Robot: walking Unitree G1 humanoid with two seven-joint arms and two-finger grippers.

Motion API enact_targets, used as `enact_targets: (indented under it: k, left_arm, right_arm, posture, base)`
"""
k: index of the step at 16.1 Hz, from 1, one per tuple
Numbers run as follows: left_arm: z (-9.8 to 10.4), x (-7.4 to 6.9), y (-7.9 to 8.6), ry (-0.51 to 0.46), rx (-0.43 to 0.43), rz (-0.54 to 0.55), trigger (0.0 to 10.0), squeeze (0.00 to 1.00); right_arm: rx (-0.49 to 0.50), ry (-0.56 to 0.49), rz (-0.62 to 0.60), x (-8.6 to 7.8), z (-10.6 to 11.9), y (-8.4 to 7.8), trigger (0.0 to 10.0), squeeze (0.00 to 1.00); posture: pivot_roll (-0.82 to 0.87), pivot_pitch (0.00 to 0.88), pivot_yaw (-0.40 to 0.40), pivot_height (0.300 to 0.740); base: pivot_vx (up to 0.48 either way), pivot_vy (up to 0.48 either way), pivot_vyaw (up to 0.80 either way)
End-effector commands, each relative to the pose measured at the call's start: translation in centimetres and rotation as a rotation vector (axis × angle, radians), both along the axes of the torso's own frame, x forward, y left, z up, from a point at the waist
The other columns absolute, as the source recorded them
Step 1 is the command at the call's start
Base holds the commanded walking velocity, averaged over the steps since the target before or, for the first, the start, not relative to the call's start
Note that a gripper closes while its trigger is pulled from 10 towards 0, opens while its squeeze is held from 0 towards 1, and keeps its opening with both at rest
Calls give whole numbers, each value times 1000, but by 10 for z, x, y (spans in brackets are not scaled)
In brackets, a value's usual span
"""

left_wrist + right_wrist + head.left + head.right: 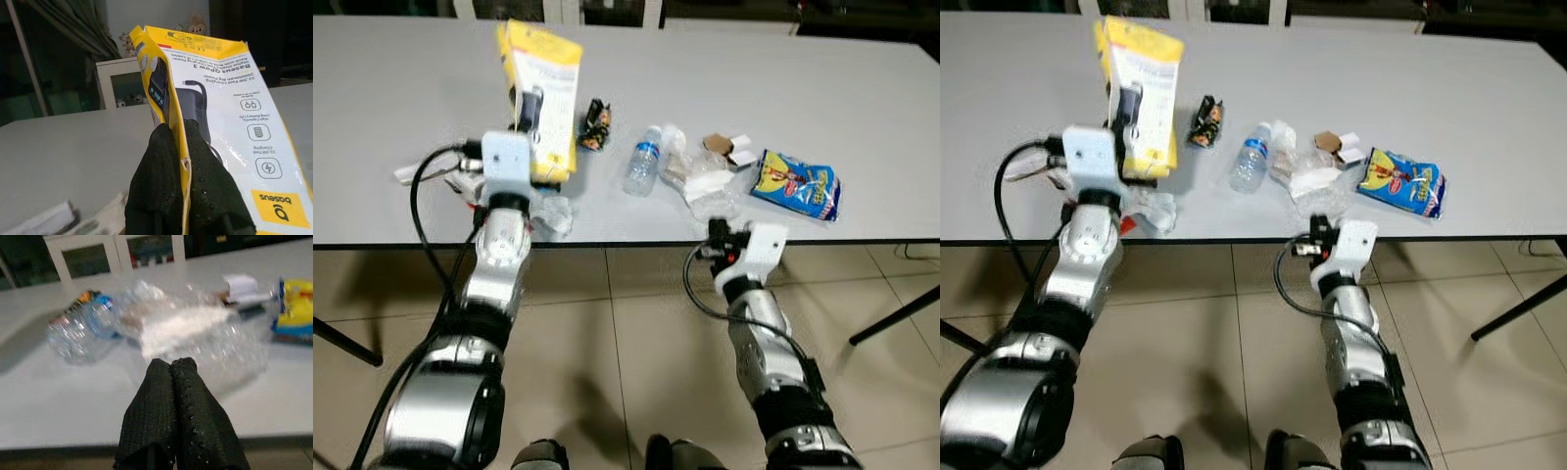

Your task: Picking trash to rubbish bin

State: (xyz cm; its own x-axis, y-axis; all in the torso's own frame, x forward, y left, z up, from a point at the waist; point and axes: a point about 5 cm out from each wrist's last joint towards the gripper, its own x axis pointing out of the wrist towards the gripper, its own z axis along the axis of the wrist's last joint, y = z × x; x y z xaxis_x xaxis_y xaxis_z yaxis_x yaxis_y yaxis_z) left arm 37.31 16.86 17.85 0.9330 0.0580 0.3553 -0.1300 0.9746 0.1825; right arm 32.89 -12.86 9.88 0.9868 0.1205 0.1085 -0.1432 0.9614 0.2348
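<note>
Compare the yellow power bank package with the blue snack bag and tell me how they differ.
The yellow power bank package is pinched upright by the left gripper; the blue snack bag lies flat on the table, untouched. The package is mostly white with yellow edges, printed text and icons, the bag blue with a yellow and red picture. The package looks larger. Both are printed packaging.

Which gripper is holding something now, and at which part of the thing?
The left gripper holds the yellow package, jaws pinching its lower edge. The right gripper holds nothing.
</note>
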Motion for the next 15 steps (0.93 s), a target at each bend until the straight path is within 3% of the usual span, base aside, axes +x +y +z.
enact_targets:
  k: [1,8,15]
  left_arm:
    - [4,-3,-3,-28,-8,-23,10000,0]
    - [-31,-28,-4,69,57,-54,10000,0]
    - [-31,-30,-11,87,47,-45,10000,0]
  right_arm:
    - [0,-19,-4,2,4,-2,10000,0]
    - [-1,-130,43,11,39,5,10000,0]
    - [-6,-58,78,6,23,14,10000,0]
  posture:
    - [-21,31,-64,740]
    - [-16,20,-68,740]
    - [-7,60,-81,740]
  base:
    - [0,0,0]
    - [0,0,0]
    - [0,0,0]
